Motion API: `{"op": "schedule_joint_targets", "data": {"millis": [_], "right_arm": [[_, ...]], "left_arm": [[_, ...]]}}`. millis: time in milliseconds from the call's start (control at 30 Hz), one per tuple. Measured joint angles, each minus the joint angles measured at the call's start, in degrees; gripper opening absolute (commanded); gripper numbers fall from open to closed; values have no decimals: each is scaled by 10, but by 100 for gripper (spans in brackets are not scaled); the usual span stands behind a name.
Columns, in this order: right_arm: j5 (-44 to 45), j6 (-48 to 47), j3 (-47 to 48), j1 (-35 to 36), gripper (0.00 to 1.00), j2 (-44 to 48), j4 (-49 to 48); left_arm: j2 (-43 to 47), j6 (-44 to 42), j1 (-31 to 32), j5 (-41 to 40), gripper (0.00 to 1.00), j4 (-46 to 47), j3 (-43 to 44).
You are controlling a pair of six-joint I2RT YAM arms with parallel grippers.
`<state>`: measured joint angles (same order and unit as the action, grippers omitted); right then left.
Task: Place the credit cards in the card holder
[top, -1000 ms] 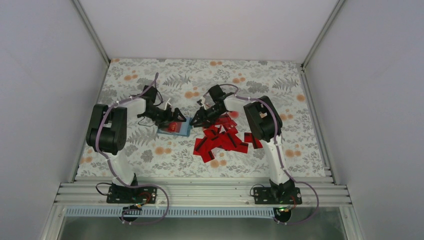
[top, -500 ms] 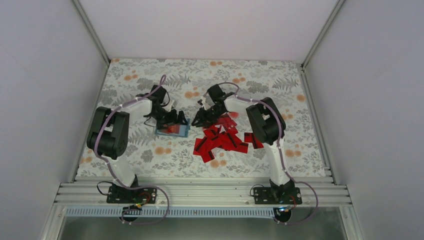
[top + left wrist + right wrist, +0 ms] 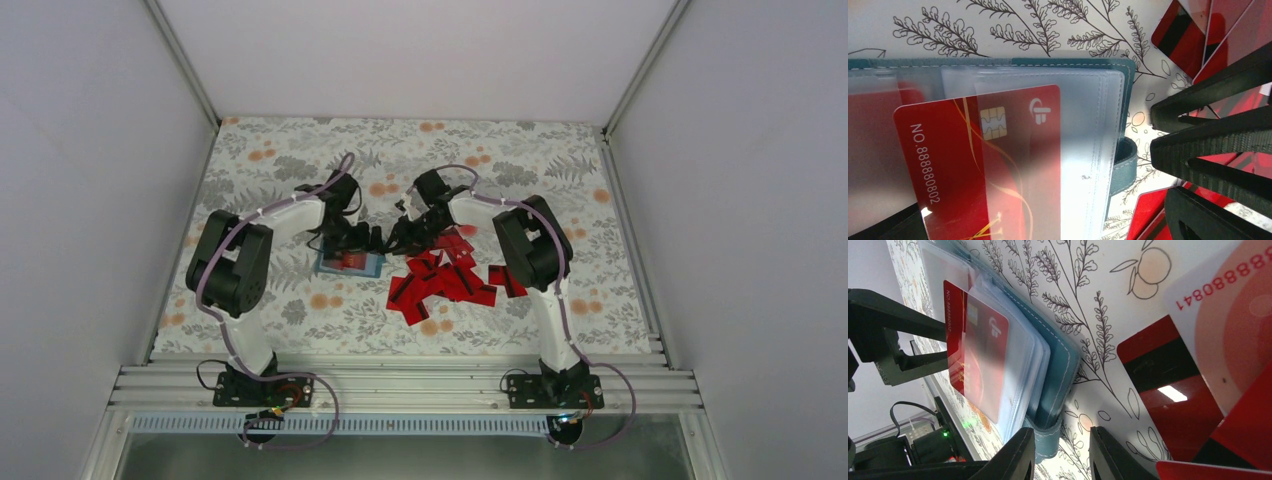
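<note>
- Risk: one card (image 3: 977, 160) sits only part-way in a clear sleeve of the holder (image 3: 349, 263), open near the surface's (image 3: 300, 310) middle; a nudge from either tool could pull it out.
- The left tool (image 3: 362, 238) hangs over the holder, spread wide, holding nothing.
- The right tool (image 3: 1062, 436), narrowed, straddles the holder's strap (image 3: 1049, 432); whether it pinches cannot be told.
</note>
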<state>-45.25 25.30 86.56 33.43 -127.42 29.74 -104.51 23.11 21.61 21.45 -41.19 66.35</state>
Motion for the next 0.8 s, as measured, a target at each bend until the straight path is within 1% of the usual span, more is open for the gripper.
{"op": "schedule_joint_targets", "data": {"millis": [167, 367, 567, 667, 800], "right_arm": [[1, 0, -3, 0, 29, 3, -2], [5, 1, -12, 0, 29, 10, -3], [5, 2, -18, 0, 29, 13, -5], [5, 2, -22, 0, 29, 16, -6], [0, 14, -34, 1, 29, 20, -19]], "left_arm": [[-3, 9, 21, -45, 100, -17, 14], [0, 1, 24, -105, 100, -56, 35], [23, -20, 20, -87, 100, -64, 35], [42, -26, 19, -86, 96, -59, 33], [50, -30, 17, -90, 93, -44, 30]]}}
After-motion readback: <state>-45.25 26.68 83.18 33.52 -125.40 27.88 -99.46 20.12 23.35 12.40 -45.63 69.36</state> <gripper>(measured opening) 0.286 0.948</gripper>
